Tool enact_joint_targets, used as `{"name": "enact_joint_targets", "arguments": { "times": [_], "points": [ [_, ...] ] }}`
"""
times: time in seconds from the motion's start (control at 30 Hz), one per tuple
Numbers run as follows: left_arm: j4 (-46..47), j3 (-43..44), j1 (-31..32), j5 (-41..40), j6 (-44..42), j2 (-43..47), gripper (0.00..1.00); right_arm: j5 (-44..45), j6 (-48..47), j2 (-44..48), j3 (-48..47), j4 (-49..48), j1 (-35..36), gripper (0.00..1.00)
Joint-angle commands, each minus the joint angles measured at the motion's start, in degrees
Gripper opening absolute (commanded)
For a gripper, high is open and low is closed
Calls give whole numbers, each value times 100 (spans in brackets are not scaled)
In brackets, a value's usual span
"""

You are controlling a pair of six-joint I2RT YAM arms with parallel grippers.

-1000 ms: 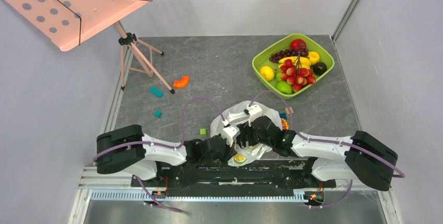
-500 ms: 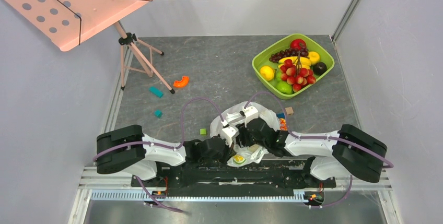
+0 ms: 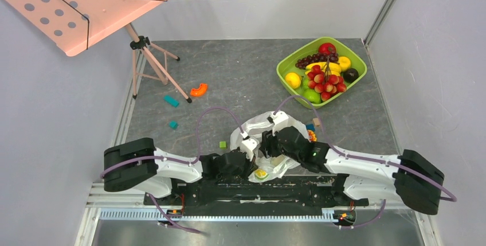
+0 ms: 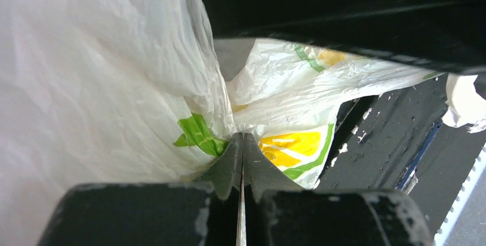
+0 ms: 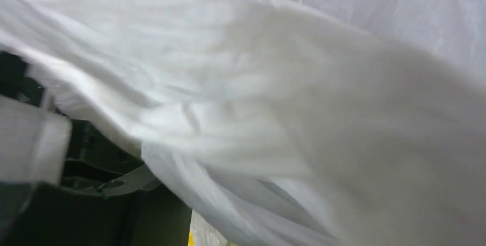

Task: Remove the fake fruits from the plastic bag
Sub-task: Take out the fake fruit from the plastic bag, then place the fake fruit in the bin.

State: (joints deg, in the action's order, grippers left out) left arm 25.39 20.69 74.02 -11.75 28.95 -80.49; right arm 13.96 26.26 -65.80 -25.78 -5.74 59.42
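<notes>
Left jaws clenched on a fold of the bag (image 4: 132,74), film bunched just ahead of the tips; right jaws buried in bag film, state cannot tell; fruits (image 3: 325,79) in tray (image 3: 281,69), well beyond both jaws on desk (image 3: 240,79).

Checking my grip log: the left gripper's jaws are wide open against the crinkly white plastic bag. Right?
Not open. In the left wrist view the left gripper has its jaws shut on a fold of the crinkly white plastic bag.
</notes>
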Motion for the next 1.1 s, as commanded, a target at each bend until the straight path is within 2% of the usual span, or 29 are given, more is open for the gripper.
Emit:
{"name": "enact_joint_targets", "arguments": {
  "times": [0.0,0.3,0.4,0.6,0.83,0.97,1.07],
  "points": [
    [26,-69,33,-287,266,158,2,-213,-170,381,-428,552,32,43],
    [-47,-26,33,-636,277,371,2,-1869,-624,1043,-766,1962,25,45],
    [-60,12,18,-707,259,372,2,-2115,-686,1388,-1052,2322,23,45],
    [-78,36,25,-715,280,346,2,-2016,-844,1728,-2045,2888,22,43],
    [-136,-29,24,-780,325,460,2,-692,-1057,1421,-3533,3716,-62,35],
    [-183,-54,23,-785,338,504,2,-409,-1163,926,-4284,3857,-504,32],
    [-225,-56,24,-785,343,536,2,-598,-1339,471,-4766,3852,-1242,31]
  ]
}}
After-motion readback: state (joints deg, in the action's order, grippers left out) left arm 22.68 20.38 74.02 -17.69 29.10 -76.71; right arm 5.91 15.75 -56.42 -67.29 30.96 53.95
